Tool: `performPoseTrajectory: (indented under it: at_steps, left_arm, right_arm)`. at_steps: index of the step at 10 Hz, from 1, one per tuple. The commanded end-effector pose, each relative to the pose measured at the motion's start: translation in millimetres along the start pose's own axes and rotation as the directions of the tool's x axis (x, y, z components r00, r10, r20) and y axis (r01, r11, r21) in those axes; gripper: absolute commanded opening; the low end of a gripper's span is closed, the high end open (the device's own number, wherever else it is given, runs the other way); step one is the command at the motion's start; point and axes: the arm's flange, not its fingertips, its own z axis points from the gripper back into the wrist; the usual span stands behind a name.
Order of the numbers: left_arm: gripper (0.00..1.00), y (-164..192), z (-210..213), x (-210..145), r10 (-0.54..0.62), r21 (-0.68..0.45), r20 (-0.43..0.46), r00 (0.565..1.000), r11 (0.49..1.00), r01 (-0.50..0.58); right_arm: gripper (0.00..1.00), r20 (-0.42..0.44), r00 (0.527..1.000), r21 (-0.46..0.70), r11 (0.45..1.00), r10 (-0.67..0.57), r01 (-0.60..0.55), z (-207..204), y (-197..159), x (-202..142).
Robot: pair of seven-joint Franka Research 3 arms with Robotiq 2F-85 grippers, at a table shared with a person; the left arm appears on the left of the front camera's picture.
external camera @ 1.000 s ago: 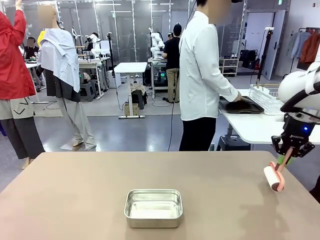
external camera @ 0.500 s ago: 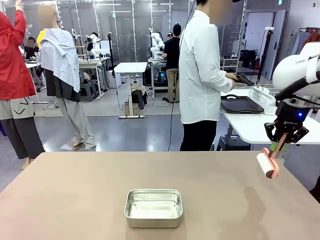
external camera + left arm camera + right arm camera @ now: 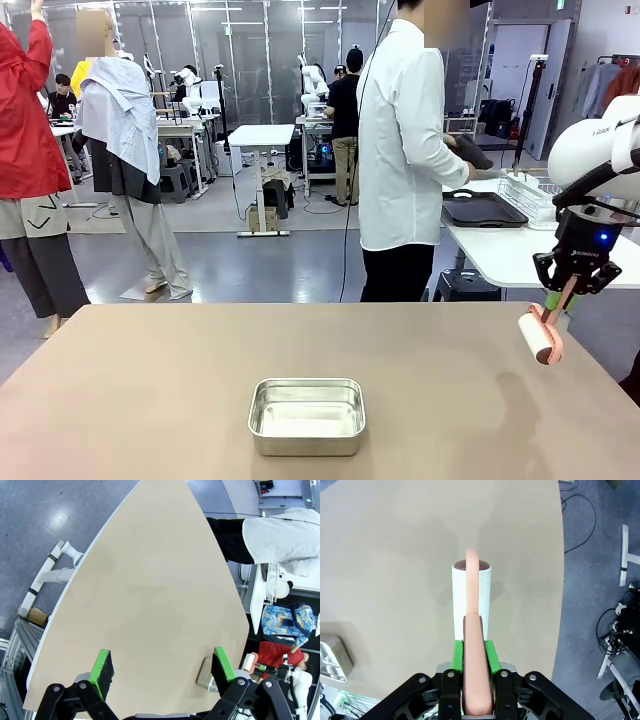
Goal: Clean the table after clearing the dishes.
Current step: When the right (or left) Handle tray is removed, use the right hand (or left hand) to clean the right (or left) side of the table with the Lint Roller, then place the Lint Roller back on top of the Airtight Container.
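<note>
The taupe table [image 3: 150, 400] spreads across the front view. My right gripper [image 3: 568, 292] hangs above its right edge, shut on the pink handle of a lint roller [image 3: 538, 337]. The roller's white drum points down at the tabletop, a little above it. In the right wrist view the roller [image 3: 470, 597] runs straight out from the shut gripper [image 3: 473, 652] over the table [image 3: 395, 555]. My left gripper [image 3: 162, 667] is open and holds nothing, high over the table [image 3: 150, 605]. The dishes are out of view.
A small rectangular steel pan [image 3: 306, 415] sits near the table's front middle. A person in a white shirt [image 3: 400, 150] stands beyond the far edge, hands at a white side table [image 3: 500, 255] that bears a dark tray [image 3: 483, 209] and a white rack [image 3: 530, 195].
My right gripper has lifted the lint roller up from near the tabletop, then drifted slightly back right. The person has raised a dark object from the side table.
</note>
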Motion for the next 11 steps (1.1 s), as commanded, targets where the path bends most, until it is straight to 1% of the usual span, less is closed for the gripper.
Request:
performPoseTrajectory:
  at_steps: [1, 11]
  left_arm:
    - [1.0, 0.0, 2.4, 1.4, -0.001, 0.005, 0.002, 1.0, 1.0, 0.001]
    - [1.0, 0.0, 2.4, 1.4, -0.001, 0.005, 0.002, 1.0, 1.0, 0.001]
  right_arm:
    - [0.21, 0.007, 1.0, 0.013, 1.0, -0.004, 0.004, 3.1, 2.8, -0.3]
    - [0.21, 0.001, 1.0, 0.0, 1.0, 0.0, 0.0, 0.6, 0.1, 0.2]
